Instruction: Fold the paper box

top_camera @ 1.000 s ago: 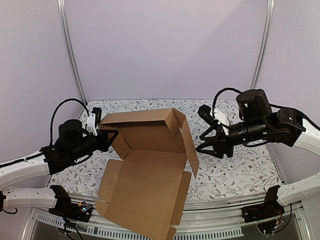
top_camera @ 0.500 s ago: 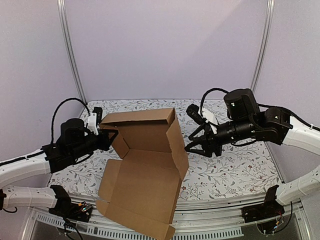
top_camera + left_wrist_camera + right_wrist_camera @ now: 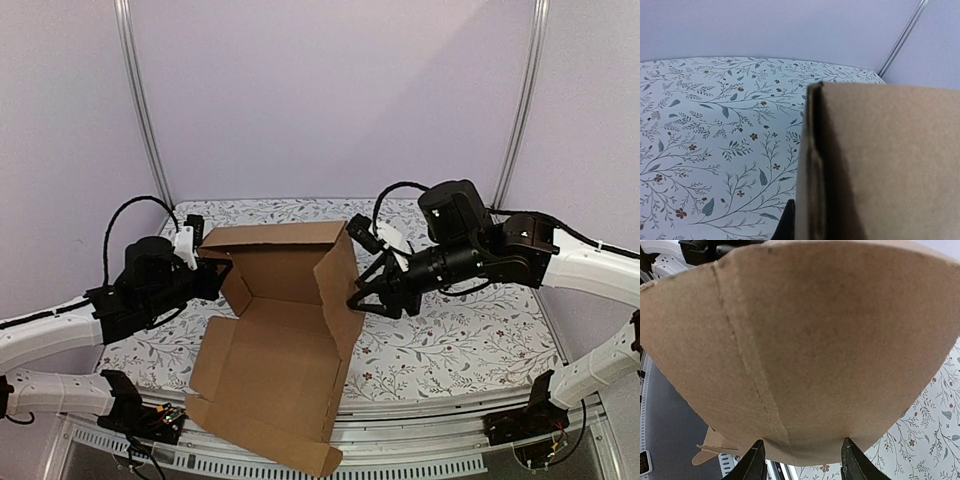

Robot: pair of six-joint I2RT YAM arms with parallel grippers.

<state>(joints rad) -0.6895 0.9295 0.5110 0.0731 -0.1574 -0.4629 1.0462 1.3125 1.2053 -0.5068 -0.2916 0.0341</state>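
The paper box (image 3: 280, 345), plain brown cardboard, lies half-formed in the middle of the table, its back wall upright and its front panel hanging over the near edge. My left gripper (image 3: 207, 264) is shut on the box's back-left corner. In the left wrist view the cardboard edge (image 3: 812, 165) runs straight into my left gripper (image 3: 802, 229). My right gripper (image 3: 362, 297) stands open, its tips against the outer face of the raised right side flap (image 3: 340, 290). That flap (image 3: 805, 350) fills the right wrist view above my right gripper (image 3: 802, 461).
A floral cloth (image 3: 470, 340) covers the table. The table's front rail (image 3: 430, 440) runs just below the box's overhanging panel. Two metal posts (image 3: 145, 110) stand at the back corners before purple walls.
My right arm has moved left and pushed the right side flap inward toward upright. The box's front panel has shifted a little to the left. The left arm has held still.
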